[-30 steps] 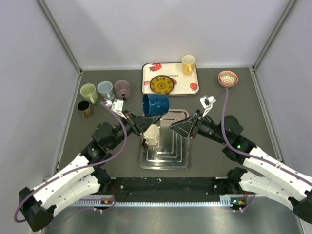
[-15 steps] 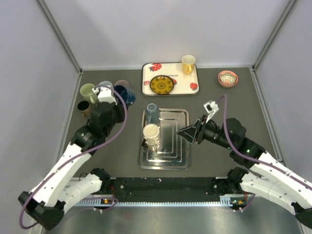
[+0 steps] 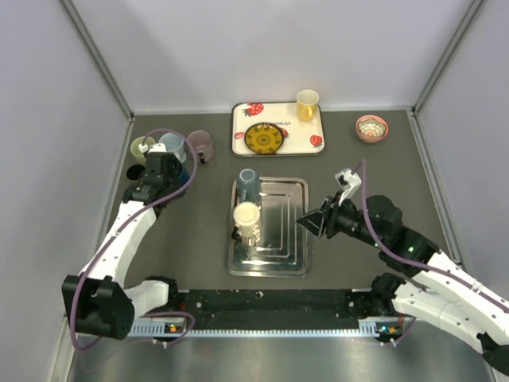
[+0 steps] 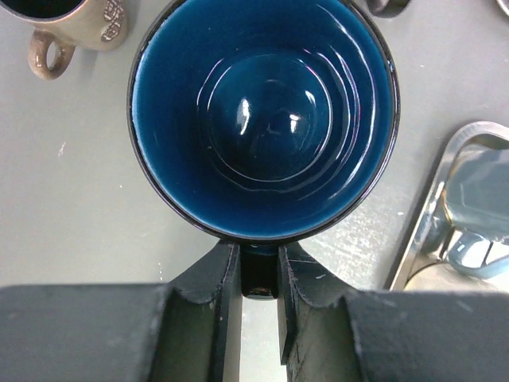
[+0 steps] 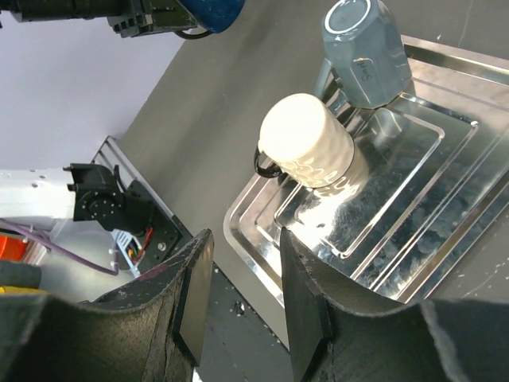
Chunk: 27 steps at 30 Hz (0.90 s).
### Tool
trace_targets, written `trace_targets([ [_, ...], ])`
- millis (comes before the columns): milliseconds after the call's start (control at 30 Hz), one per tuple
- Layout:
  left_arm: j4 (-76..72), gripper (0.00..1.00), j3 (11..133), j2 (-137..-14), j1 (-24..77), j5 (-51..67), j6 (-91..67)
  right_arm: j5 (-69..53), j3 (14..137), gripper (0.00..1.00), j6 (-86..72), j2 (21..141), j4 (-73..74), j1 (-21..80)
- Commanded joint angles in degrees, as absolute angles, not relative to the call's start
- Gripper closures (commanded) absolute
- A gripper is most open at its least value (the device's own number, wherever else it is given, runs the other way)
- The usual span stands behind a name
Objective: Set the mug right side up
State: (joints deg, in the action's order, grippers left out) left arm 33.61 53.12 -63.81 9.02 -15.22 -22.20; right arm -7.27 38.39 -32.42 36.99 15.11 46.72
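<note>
Metal tray (image 3: 294, 239): set on the dark table (image 3: 358, 167) between the two arms; a cream mug (image 3: 247, 216) and, behind it, a grey-blue mug (image 3: 247, 181) are stood on it mouth down.
Right gripper (image 5: 245, 247): held just right of the metal tray, with its fingers spread and nothing gripped.
Left gripper (image 4: 259, 259): pinched on the handle of the blue mug (image 4: 262, 119).
Place of the blue mug: held over the left side of the table, left of the metal tray. Its mouth is turned up toward the wrist camera; contact with the table cannot be told.
Brown mug (image 4: 87, 28): stood upright near the blue mug.
Back edge: a strawberry-printed tray (image 3: 293, 134) is seen carrying a yellow mug (image 3: 307, 103) and a patterned plate (image 3: 264, 138); a small bowl (image 3: 371, 127) is set to its right.
</note>
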Motion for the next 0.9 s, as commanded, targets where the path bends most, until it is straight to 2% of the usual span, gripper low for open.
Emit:
trace_targets([
  [0,25.1,1.0,53.5,-67.1,6.2,-13.9,-20.8,-5.8,40.4,0.61,-30.5,36.2,15.6,47.0],
  [333,20.2,1.0,54.3,-78.1,1.1,-13.1,-22.0,-5.9,42.2,0.6,-29.1,38.8,16.8,47.0],
  [867,18.4,1.0,59.3,-88.9,-2.3,-13.9,-24.3,-4.5,44.2,0.6,-27.2,40.6,19.4,47.0],
])
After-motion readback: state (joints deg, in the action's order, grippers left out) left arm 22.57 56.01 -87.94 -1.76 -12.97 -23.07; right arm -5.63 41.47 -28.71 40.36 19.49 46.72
